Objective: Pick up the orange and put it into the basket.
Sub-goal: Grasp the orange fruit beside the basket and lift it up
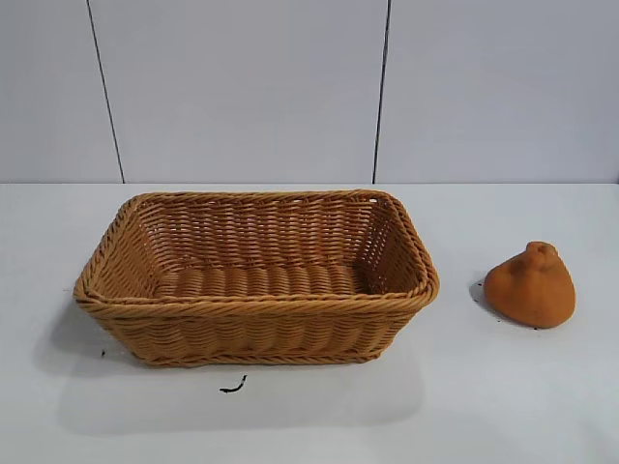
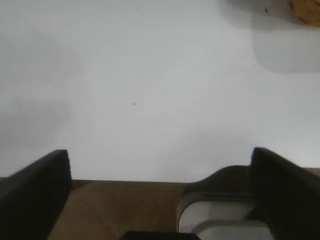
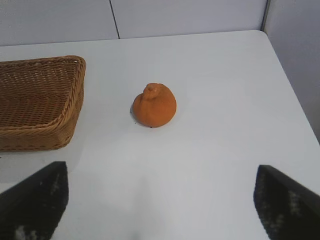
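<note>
Orange: matte orange-brown fruit [image 1: 530,286], rounded with a bumpy protruding neck, resting on the white counter [image 1: 503,406], neck uppermost.
Orange position: well apart from the basket, off one of its short ends; nothing touches it.
Basket: large rectangular tan-brown woven wicker basket [image 1: 253,333] with sloping sides and a thick braided rim, standing upright on the counter; its interior holds nothing.
Mark: small dark squiggle [image 1: 233,387] on the counter just in front of the basket's long side.
Left end effector [image 2: 160,192]: fingers spread wide, holding nothing; seen in the left wrist view over the near counter edge, with only a corner of the basket [image 2: 306,11] showing far off.
Right end effector [image 3: 160,210]: fingers spread wide, holding nothing; poised above the counter, short of the orange [image 3: 154,105], with the basket [image 3: 37,102] to one side.
Backdrop: pale grey panelled wall [image 1: 242,87] behind the counter.
</note>
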Available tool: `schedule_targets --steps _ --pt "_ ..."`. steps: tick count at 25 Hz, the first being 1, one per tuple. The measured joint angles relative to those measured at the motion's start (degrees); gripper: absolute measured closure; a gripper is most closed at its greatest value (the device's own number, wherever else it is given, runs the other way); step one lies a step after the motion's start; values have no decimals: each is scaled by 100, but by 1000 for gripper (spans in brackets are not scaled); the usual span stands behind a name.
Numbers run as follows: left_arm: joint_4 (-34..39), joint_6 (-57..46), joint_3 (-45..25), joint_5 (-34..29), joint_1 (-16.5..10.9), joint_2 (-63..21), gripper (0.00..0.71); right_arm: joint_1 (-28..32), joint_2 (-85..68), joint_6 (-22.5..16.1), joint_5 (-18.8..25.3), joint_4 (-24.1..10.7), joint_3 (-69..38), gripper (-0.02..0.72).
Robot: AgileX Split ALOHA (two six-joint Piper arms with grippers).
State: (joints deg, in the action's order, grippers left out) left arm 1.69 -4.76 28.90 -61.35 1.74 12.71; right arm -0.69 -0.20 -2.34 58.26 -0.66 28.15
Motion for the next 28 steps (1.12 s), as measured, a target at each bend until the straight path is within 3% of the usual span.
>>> schedule_targets --steps 5,9,17,18,28 --pt "-5 13 -12 4 0 -822 16 0 568 89 1 0 352 10" --pt "-12 18 -13 4 0 -1275 16 0 1889 97 -20 0 1005 10" --pt "-27 18 -18 4 0 -1304 16 0 4606 101 -199 0 2113 10" --pt "-30 18 -18 4 0 -1304 16 0 6257 101 -295 0 2766 10" --pt "-30 18 -18 4 0 -1304 15 0 8595 101 -360 5 4058 10"
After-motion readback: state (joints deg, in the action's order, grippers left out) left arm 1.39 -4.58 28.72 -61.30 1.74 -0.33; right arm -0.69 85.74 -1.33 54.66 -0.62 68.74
